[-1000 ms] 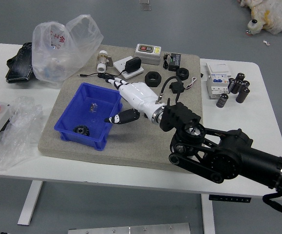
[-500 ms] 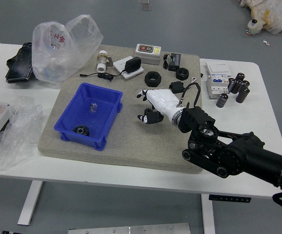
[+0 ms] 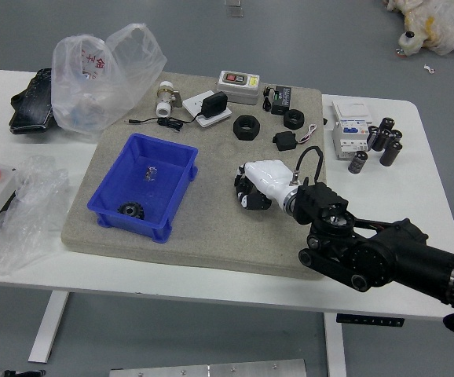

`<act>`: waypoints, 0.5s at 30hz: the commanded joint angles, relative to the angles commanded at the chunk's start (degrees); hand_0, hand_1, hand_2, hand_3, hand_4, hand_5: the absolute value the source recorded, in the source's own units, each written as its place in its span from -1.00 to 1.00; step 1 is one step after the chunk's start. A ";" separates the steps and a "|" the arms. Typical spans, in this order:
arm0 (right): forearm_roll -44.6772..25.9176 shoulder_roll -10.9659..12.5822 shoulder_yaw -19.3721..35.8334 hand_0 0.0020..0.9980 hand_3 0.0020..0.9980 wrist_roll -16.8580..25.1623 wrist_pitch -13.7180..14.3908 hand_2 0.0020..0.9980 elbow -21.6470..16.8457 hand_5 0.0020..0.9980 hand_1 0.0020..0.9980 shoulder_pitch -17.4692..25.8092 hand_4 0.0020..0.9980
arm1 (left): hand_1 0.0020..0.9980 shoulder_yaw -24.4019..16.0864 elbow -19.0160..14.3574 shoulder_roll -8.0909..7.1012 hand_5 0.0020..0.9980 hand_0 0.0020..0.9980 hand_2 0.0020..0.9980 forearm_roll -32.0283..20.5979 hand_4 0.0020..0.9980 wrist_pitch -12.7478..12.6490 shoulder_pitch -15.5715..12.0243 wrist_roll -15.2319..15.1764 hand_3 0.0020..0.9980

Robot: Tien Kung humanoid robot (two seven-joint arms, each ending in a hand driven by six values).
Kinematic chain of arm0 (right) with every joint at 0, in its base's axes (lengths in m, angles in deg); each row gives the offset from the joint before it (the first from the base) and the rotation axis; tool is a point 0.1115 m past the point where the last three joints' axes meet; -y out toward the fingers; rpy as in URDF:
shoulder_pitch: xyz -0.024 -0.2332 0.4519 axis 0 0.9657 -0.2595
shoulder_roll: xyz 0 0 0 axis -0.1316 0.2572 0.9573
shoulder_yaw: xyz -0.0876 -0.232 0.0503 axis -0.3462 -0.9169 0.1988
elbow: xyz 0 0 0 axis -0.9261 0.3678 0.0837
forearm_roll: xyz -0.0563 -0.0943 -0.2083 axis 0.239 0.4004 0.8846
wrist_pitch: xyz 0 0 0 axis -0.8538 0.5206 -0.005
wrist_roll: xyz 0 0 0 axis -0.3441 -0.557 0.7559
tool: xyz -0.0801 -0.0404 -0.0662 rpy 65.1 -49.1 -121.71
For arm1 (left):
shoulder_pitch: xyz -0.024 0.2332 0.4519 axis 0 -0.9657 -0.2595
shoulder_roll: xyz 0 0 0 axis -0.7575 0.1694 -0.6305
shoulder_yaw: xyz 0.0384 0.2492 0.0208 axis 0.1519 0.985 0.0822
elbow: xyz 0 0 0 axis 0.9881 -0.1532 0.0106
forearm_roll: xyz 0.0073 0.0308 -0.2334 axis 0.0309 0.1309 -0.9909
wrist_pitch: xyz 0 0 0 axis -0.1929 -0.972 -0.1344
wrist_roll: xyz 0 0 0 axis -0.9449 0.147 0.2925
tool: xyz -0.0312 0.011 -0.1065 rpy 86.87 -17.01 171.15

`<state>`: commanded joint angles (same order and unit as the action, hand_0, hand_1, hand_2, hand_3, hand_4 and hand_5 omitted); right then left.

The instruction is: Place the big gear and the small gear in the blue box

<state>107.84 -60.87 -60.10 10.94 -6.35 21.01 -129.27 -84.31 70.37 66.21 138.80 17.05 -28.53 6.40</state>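
Note:
My right hand [image 3: 250, 187], white on its back, is low over the grey mat, to the right of the blue box [image 3: 181, 192] and apart from it. Whether it holds anything cannot be told. Inside the box, near its front wall, lies a black toothed gear [image 3: 131, 210]. A small greyish piece [image 3: 150, 173], too small to identify, lies farther back on the box floor. Only a dark sliver of my left hand [image 3: 11, 373] shows at the bottom left edge.
Two black rings [image 3: 247, 127] and a black block [image 3: 285, 140] lie behind my right hand. A white adapter [image 3: 214, 110], a grey device [image 3: 238, 86] and a metal fitting [image 3: 165, 99] stand along the mat's back. Plastic bags [image 3: 105, 78] lie left; black cylinders [image 3: 385, 141] stand right.
My right hand has withdrawn from the blue box's right side, moving right and lower over the mat. The black block behind it has come into full view. The box contents look unchanged.

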 joint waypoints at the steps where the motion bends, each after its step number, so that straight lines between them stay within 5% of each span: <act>1: 0.08 0.03 -0.03 -0.54 0.01 0.10 0.23 -0.14 -0.11 -0.76 -0.34 -0.02 -0.69 | 0.23 0.01 -0.01 0.00 -0.11 0.31 0.23 -0.03 0.47 -0.07 0.01 -0.10 0.28; 2: 0.16 0.11 -0.05 -0.54 0.01 0.26 0.52 -0.14 -0.26 -0.76 -0.34 -0.05 -0.69 | 0.23 -0.01 -0.01 0.00 -0.11 0.31 0.23 -0.05 0.47 -0.15 0.03 -0.22 0.28; 3: 0.25 0.19 0.01 -0.60 -0.22 0.38 0.75 -0.32 -0.45 -1.00 -0.44 -0.07 -0.99 | 0.23 -0.03 -0.02 0.01 -0.03 0.30 0.23 -0.06 0.48 -0.23 0.05 -0.31 0.31; 10: 3.73 1.54 2.95 -0.59 -0.26 0.74 1.93 -0.34 -7.26 -1.00 -0.45 -1.13 -0.96 | 0.23 -0.14 -0.05 -0.02 -0.02 0.30 0.23 -0.02 0.48 -0.52 -0.07 -0.59 0.31; 14: 7.48 -0.03 3.32 -0.59 -0.26 -0.02 1.94 -0.34 -12.64 -1.00 -0.45 -2.79 -0.96 | 0.23 -0.59 -0.11 0.01 -0.02 0.30 0.23 0.50 0.48 -0.38 -0.33 -0.24 0.31; 15: 8.28 -0.84 3.02 -0.47 0.03 -0.26 1.81 0.01 -13.96 -0.83 -0.24 -3.22 -0.83 | 0.23 -0.67 -0.13 0.02 -0.03 0.30 0.23 0.63 0.48 -0.32 -0.36 -0.14 0.31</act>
<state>116.11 -61.72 -57.08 10.67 -4.54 7.05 -132.50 -84.97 70.24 66.24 139.43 16.74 -28.89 6.26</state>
